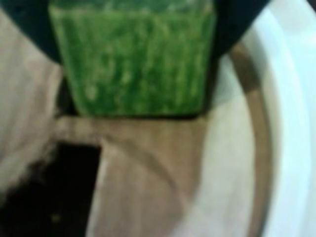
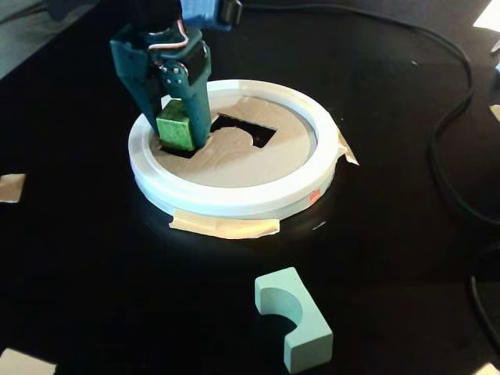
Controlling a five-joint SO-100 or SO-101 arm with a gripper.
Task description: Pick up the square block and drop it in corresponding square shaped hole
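A: What holds what on the surface point(image 2: 94, 266)?

B: One white ring point(image 2: 234, 205) frames a tan cardboard disc point(image 2: 234, 164). The disc has two cutouts: a small square hole point(image 2: 178, 152) at the left in the fixed view, and a wider cutout point(image 2: 246, 129) with a rounded bite near the middle.

A: And the block?

B: One green block point(image 2: 176, 125), mottled, sits clamped in the tool point(image 2: 178, 129), whose dark fingers press its sides. It stands upright at the square hole, its bottom at or just in the opening; I cannot tell how deep it reaches.

A: The wrist view?

B: Blurred. The block point(image 1: 133, 59) fills the top, dark fingers point(image 1: 24, 24) flank it, the tan disc point(image 1: 148, 173) lies below with a dark cutout point(image 1: 54, 192) at lower left, and the ring point(image 1: 296, 123) curves down the right.

A: Anything else to count?

B: One pale teal block point(image 2: 295, 316) with a half-round notch lies on the surface, well apart from the ring. Tan tape strips point(image 2: 226, 226) stick out under the ring at the front and right. A black cable point(image 2: 449, 141) loops at the right. Tan scraps point(image 2: 11, 187) lie at the left edge and lower left corner.
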